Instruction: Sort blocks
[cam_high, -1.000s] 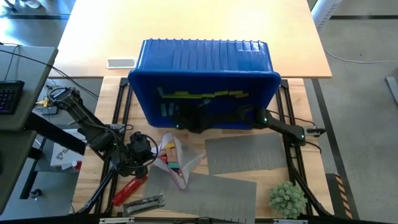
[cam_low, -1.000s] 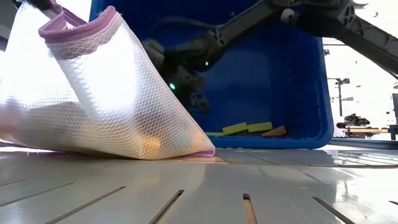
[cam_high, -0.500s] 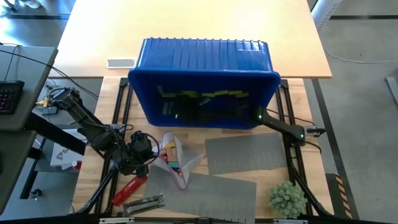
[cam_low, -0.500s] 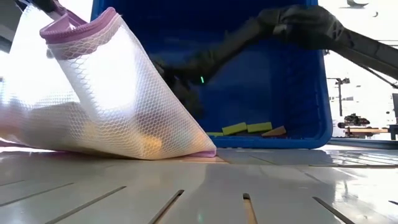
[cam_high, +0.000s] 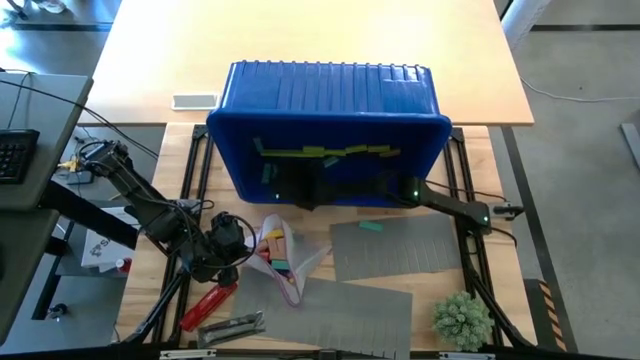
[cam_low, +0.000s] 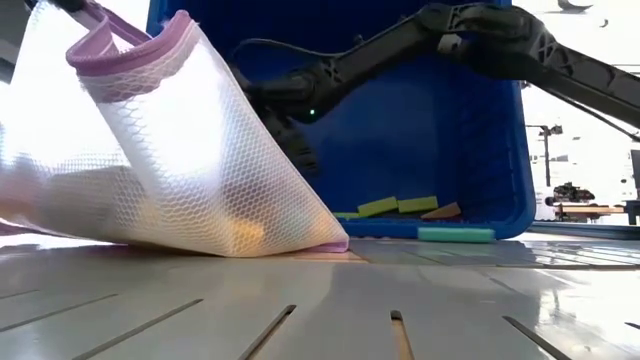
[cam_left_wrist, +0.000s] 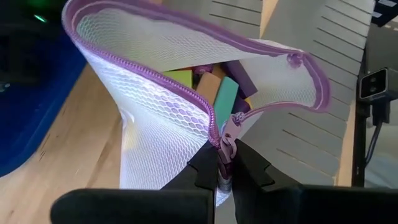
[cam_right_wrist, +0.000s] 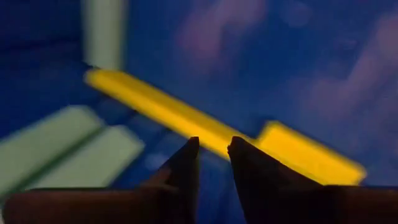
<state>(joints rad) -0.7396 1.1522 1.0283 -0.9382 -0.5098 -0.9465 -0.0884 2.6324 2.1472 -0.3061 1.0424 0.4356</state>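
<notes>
I have the right gripper (cam_right_wrist: 212, 152) reaching into the big blue plastic bin (cam_high: 330, 95), which lies tipped on its side with its mouth facing the near edge of the table. Its fingers stand only a narrow slit apart with nothing between them, poised just over a long lime-yellow block (cam_right_wrist: 205, 127) on the bin's inner wall. More lime and teal blocks (cam_high: 325, 152) lie in a row inside the bin, and one teal block (cam_high: 371, 226) sits just outside the bin's mouth, on the flat grey slotted mat (cam_high: 400, 245).

My left gripper (cam_left_wrist: 222, 163), out in front of the bin toward its left corner, is pinched tight on the purple zip edge of the white mesh pouch (cam_left_wrist: 168, 118), holding its mouth wide. Teal, purple and lime blocks (cam_left_wrist: 225, 96) lie inside the pouch.

I can't read any writing or labels anywhere.
</notes>
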